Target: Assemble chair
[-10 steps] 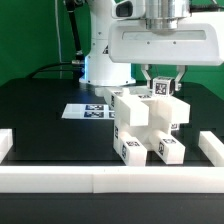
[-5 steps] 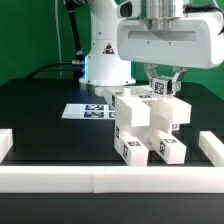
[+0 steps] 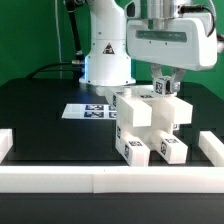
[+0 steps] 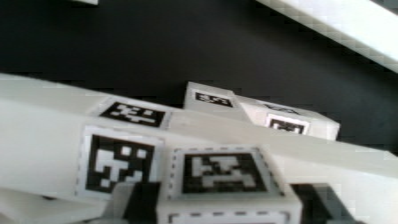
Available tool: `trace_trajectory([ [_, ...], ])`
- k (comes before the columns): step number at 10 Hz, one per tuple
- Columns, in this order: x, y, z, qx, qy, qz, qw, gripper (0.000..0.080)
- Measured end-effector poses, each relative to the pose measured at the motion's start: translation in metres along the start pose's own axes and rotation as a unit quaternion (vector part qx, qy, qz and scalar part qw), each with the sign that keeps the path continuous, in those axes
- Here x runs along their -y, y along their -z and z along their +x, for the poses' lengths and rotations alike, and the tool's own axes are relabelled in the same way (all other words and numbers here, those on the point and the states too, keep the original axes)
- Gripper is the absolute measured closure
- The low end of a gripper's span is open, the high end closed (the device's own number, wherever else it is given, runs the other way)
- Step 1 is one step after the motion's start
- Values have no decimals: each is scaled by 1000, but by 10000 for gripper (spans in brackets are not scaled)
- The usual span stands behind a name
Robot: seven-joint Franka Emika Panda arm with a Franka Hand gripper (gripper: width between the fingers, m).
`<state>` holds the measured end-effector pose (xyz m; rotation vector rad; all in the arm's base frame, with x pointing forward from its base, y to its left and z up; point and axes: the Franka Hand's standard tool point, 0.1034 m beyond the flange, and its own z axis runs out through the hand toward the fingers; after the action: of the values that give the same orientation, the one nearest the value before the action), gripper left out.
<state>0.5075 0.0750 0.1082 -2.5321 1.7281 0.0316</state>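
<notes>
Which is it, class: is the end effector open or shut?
Shut on the tagged chair piece: the end effector hugs both its sides.

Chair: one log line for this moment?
gripper: shut on top block | chair: partly assembled, on table by wall | marker board: flat on table

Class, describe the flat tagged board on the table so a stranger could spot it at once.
Look at the black table in front of the robot's white base. To the exterior view's left of the blocky white chair lies the marker board. Unlike the chunky chair parts, it is thin, flat and carries only tags.
</notes>
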Motion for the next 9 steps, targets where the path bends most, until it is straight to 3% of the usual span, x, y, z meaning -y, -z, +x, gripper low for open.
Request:
trace_trajectory([
  [3, 0, 0, 0, 0, -4, 0, 1000, 517],
  [5, 0, 0, 0, 0, 24, 0, 1000, 200],
  [7, 0, 0, -1, -1, 108, -1, 994, 165],
  [9, 0, 0, -2, -1, 228, -1, 974, 151],
])
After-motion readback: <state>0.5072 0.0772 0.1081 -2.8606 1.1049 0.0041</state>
